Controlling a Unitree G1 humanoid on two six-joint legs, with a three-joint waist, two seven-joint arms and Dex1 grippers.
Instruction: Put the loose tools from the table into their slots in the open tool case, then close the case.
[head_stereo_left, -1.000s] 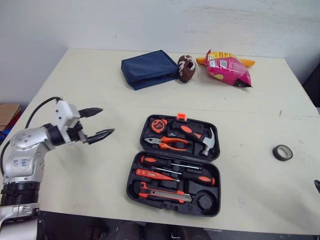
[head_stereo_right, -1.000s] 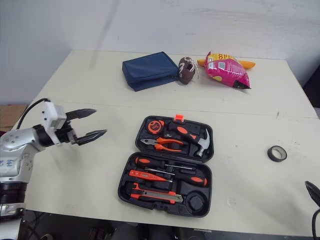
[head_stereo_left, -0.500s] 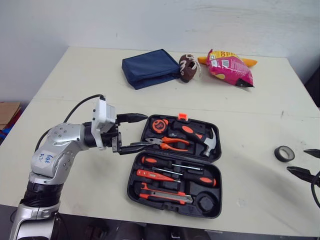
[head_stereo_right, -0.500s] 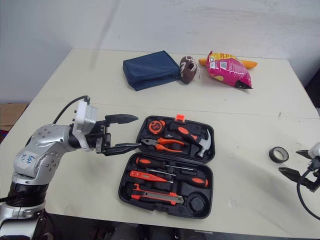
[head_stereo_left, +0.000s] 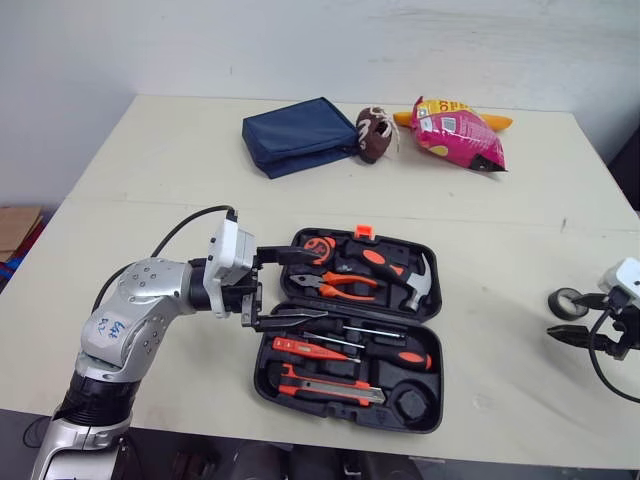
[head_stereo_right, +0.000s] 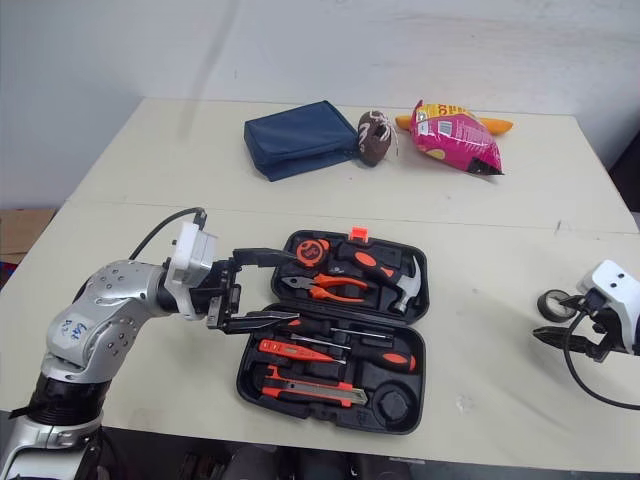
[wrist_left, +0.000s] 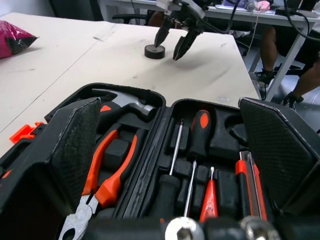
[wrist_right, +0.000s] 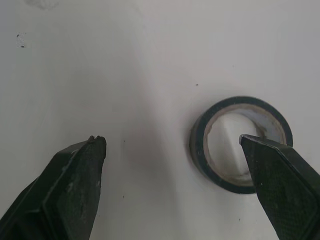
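Currently the open tool case (head_stereo_left: 260, 375) sits mid-table (head_stereo_left: 180, 180), toward 6 o'clock. Tape roll (wrist_right: 197, 145) lies loose at the case's 3 o'clock, well apart. Right gripper (wrist_right: 170, 139) is at the roll, fingers spread wide: one tip over the roll's hole, the other over bare table; contact unclear. Left gripper (head_stereo_left: 315, 287) is at the case's 9 o'clock edge, fingers apart, empty, reaching over the pliers (head_stereo_left: 340, 288).

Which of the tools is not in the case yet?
The tape roll: it lies flat on the bare table to the right of the case, close by the open right gripper. The other tools all sit inside the case.
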